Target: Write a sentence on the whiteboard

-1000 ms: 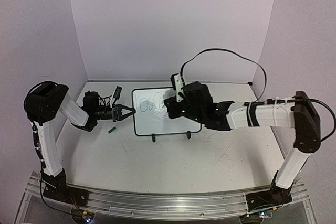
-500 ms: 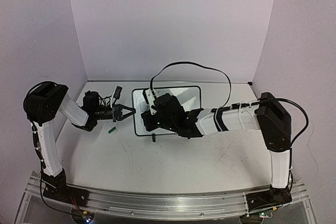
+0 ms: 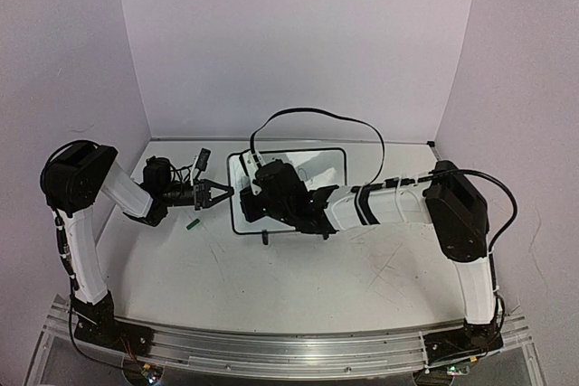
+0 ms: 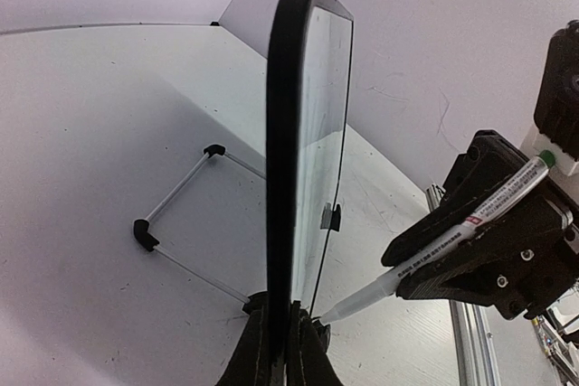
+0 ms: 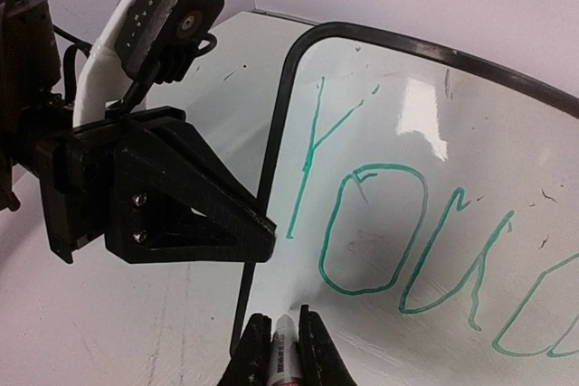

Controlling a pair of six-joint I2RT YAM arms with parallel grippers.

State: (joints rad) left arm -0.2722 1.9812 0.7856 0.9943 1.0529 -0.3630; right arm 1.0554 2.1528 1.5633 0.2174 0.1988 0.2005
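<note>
Top view: the whiteboard [image 3: 308, 162] stands mid-table on its feet; the left gripper [image 3: 220, 193] is at the board's left edge, and the right gripper [image 3: 250, 208] reaches across low on the board's left side (its wrist hides most of the writing). A small green cap [image 3: 193, 221] lies on the table [image 3: 298, 287] near the left gripper.

Left wrist view: the left gripper [image 4: 282, 348] pinches the whiteboard [image 4: 282, 133] frame edge-on, steadying it; a marker [image 4: 425, 255] tip sits at the face near that corner.

Right wrist view: the right gripper's fingers [image 5: 257, 347] clamp the marker [image 5: 284, 350], tip low at the board's left edge, below the sentence [image 5: 398, 241], green, reading "You c…" so far.

Step, judged: the first line looks written; a second line starts at the left margin.

Next move calls for: light tip contact and short strokes rightward, with the left grip firm.
</note>
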